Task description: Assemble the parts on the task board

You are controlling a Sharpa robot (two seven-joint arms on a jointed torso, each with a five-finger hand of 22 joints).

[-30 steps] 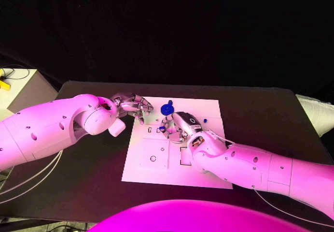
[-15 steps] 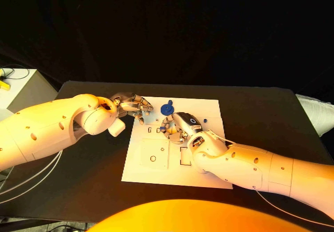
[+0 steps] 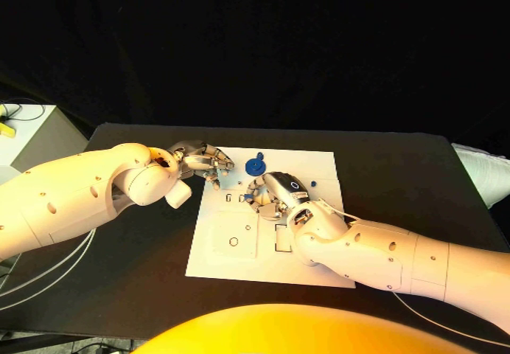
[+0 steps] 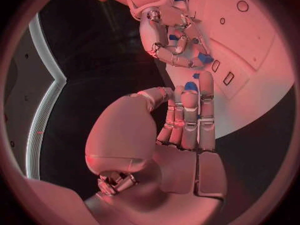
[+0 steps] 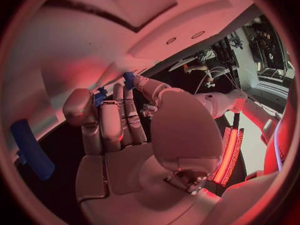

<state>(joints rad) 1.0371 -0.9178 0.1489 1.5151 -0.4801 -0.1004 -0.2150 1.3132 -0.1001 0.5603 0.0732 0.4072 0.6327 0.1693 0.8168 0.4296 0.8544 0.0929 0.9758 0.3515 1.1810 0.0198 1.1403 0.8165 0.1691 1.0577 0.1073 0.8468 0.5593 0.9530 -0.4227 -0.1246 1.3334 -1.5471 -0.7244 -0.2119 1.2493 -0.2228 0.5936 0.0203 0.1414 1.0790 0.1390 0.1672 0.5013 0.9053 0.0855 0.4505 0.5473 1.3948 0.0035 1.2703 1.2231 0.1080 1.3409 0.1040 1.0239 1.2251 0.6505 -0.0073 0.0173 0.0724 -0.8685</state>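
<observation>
A small blue part point(image 5: 100, 96) is pinched in the right hand point(image 3: 274, 193) over the task board point(image 3: 228, 254); a steady, squared descent is wanted, while the left hand point(image 3: 204, 162) is partly open.

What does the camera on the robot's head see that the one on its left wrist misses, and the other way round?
Head view alone: the whole task board on the black table, and the round blue part standing near the board's far edge.

Left wrist view alone: the left hand's palm side up close.

Both: the left hand at the board's edge, the right hand over the board, and the board's small cut-outs.
</observation>
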